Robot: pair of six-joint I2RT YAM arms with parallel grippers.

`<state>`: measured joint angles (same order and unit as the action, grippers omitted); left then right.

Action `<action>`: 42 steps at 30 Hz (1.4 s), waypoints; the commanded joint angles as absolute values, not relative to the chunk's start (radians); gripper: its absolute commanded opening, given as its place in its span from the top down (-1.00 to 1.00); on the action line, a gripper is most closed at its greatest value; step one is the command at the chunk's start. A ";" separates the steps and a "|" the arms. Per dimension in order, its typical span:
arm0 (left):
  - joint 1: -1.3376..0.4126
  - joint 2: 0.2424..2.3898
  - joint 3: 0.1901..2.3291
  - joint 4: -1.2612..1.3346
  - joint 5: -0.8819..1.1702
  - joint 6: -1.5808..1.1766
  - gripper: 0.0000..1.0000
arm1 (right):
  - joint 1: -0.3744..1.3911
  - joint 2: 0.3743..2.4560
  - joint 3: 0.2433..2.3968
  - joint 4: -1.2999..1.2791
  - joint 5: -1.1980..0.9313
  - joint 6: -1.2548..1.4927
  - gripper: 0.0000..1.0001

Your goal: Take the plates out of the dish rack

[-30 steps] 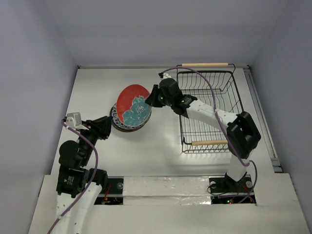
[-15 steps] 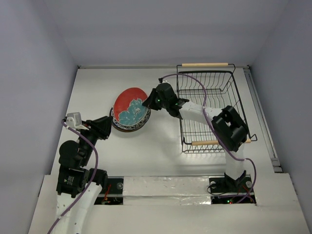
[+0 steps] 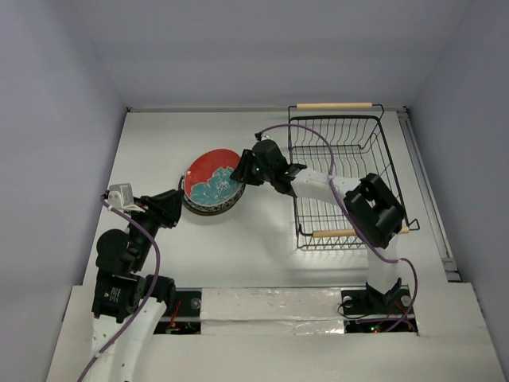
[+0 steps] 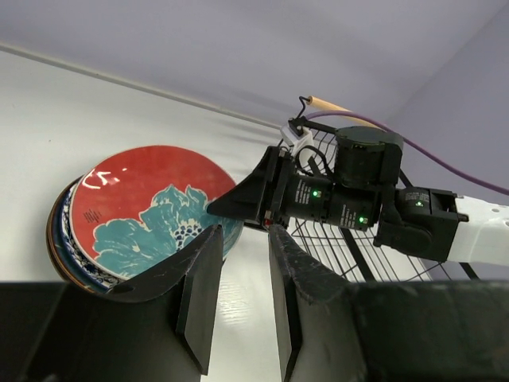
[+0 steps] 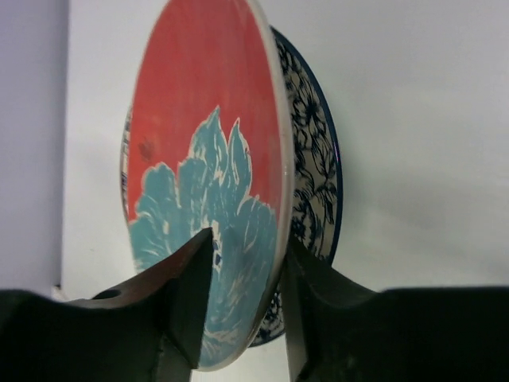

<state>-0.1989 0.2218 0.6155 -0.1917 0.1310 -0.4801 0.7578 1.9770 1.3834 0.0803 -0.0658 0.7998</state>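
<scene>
The right arm reaches left across the bench (image 3: 262, 247), and the right end effector (image 3: 242, 169) is pinching the rim of the red plate (image 3: 208, 169), the one with the big teal flower. From the right wrist view one finger lies over the painted face and the other behind it, with the rim of the red plate (image 5: 207, 119) clamped between them at the right end effector (image 5: 242, 247). The plate is tilted. Its far-left side lies down on the stack of plates (image 3: 199, 209) while the gripped edge sits higher. The top plate of that stack is a blue-and-white floral plate (image 5: 314, 175), just behind the red one.

The stack stands on the bench left of the dish rack (image 3: 318, 211), apart from it. The rack has a wooden handle (image 3: 334, 105) at its far end and another at its near end.

The left end effector (image 3: 176, 199) hovers just beside the near-left edge of the stack. In the left wrist view the left end effector (image 4: 244, 232) has its fingers a narrow gap apart, holding nothing, pointed toward the red plate (image 4: 143, 199) and the right end effector (image 4: 238, 208).
</scene>
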 commanded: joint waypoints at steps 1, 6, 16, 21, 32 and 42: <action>-0.192 0.219 0.626 -0.147 0.144 -0.474 0.46 | 0.799 1.965 1.472 0.007 -0.008 0.680 0.05; -0.192 0.221 0.627 -0.149 0.141 -0.474 0.46 | 0.853 1.971 1.566 -0.176 0.147 0.585 -0.23; -0.192 0.213 0.629 -0.156 0.130 -0.476 0.46 | 0.897 1.970 1.649 -0.382 0.328 0.446 -0.98; -0.192 0.215 0.629 -0.155 0.129 -0.476 0.46 | 0.897 1.962 1.654 -0.377 0.399 0.434 -0.67; -0.192 0.219 0.632 -0.158 0.129 -0.472 0.44 | 0.897 1.553 1.390 -0.118 0.391 0.413 1.00; -0.192 0.239 0.652 -0.144 0.156 -0.451 -0.42 | 0.897 0.942 1.060 -0.012 0.485 0.319 0.61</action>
